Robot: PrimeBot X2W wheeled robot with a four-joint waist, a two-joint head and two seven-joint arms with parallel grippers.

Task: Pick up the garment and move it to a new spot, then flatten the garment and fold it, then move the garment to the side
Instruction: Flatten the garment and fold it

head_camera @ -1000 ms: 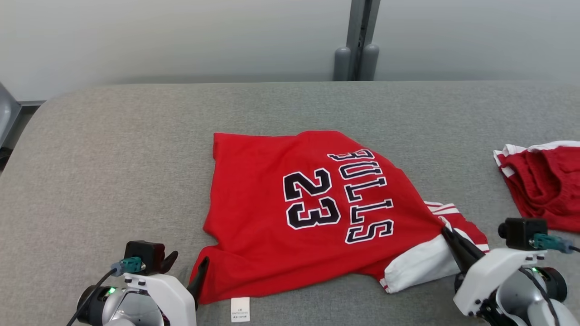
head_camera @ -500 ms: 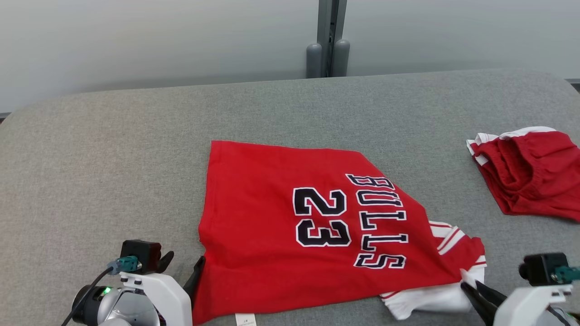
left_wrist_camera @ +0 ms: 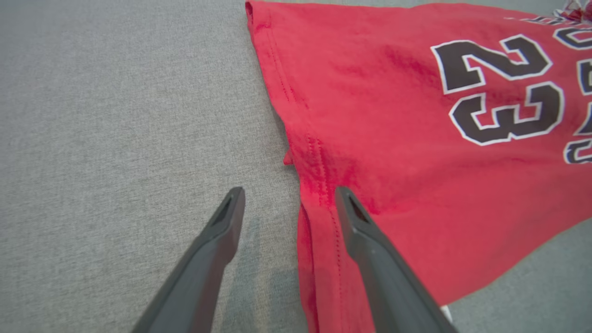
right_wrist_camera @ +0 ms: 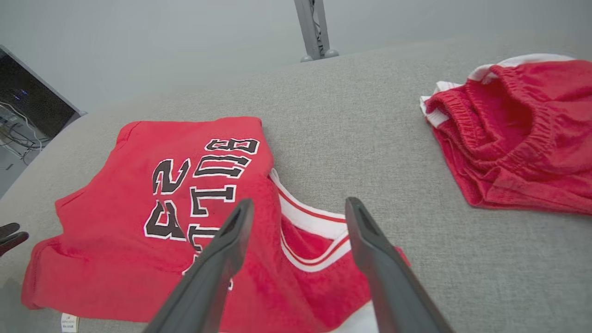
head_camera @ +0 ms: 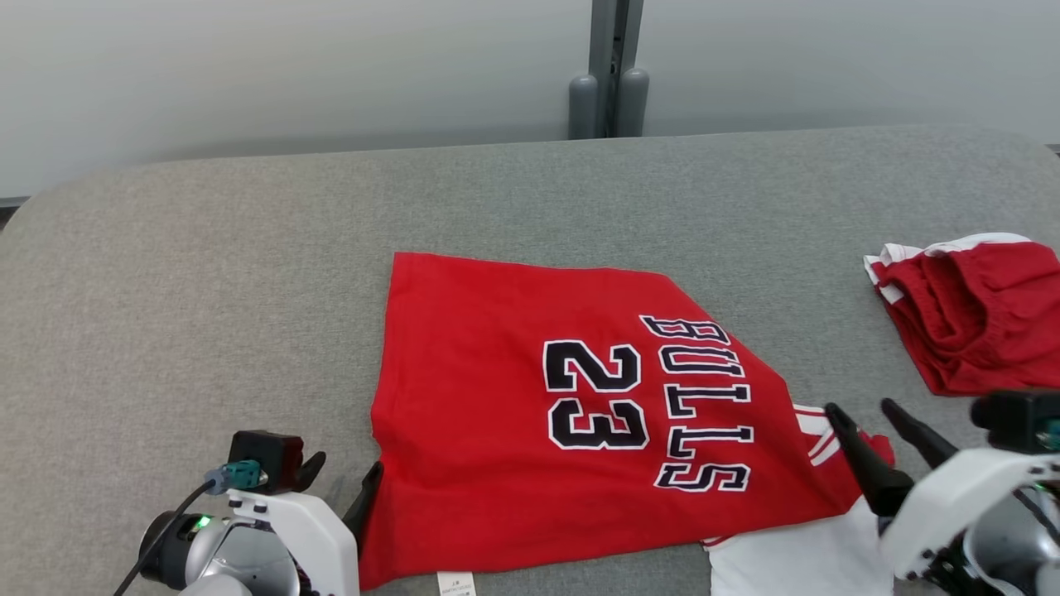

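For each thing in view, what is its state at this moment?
Jersey: spread out, one side folded over, print up.
Shorts: crumpled, apart from the jersey.
Left claw: open, astride the jersey's hem.
Right claw: open, holding nothing, over the jersey's trim.

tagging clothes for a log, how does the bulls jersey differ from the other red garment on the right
The jersey lies spread nearly flat; the second garment sits bunched in a heap. The jersey carries black BULLS 23 print; the second garment shows none, only a gathered elastic band. The jersey lies near the middle; the second garment near the right edge. Both are red with white trim.
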